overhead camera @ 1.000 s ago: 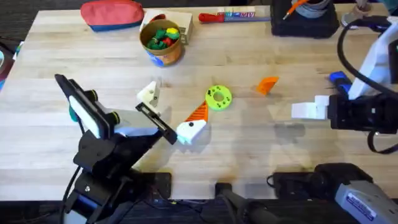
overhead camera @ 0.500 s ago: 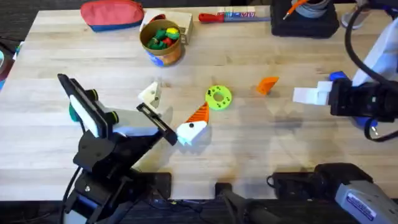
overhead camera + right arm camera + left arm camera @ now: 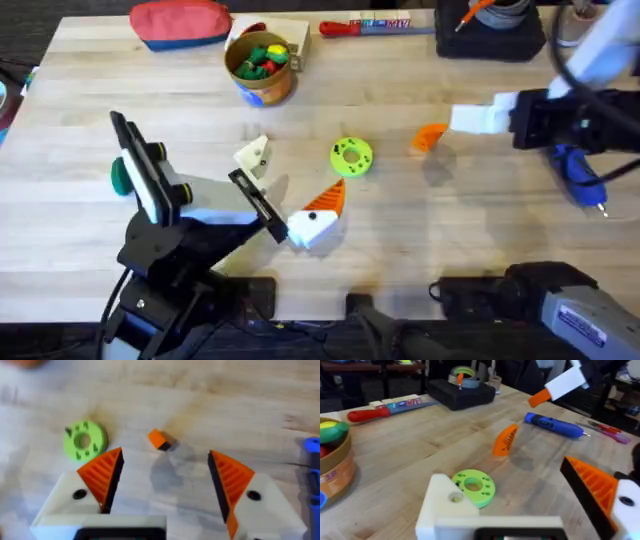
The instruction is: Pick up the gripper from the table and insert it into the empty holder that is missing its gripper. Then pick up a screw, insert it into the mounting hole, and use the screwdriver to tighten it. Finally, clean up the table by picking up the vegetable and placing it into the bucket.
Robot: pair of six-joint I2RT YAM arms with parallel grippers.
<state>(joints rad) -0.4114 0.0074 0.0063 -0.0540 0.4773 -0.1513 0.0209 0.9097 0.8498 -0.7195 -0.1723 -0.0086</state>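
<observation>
1. At the left of the overhead view I see my left gripper [image 3: 285, 190] spread open: one white finger is bare, the empty holder [image 3: 253, 155], and the other carries an orange ribbed pad.
2. At upper left, the bucket [image 3: 262, 68] stands on the tabletop [image 3: 400, 230] just beside a red pouch [image 3: 180, 22], with toy pieces inside; I cannot single out the vegetable.
3. At centre, a green disc [image 3: 351, 157] lies near the left gripper.
4. Right of centre, an orange gripper [image 3: 431, 136] pad rests on the wood by itself.
5. At upper right, my right gripper [image 3: 162, 487] hangs open over that orange pad, touching nothing.
6. At far right, the screwdriver [image 3: 580, 178] lies beneath the right arm.
</observation>
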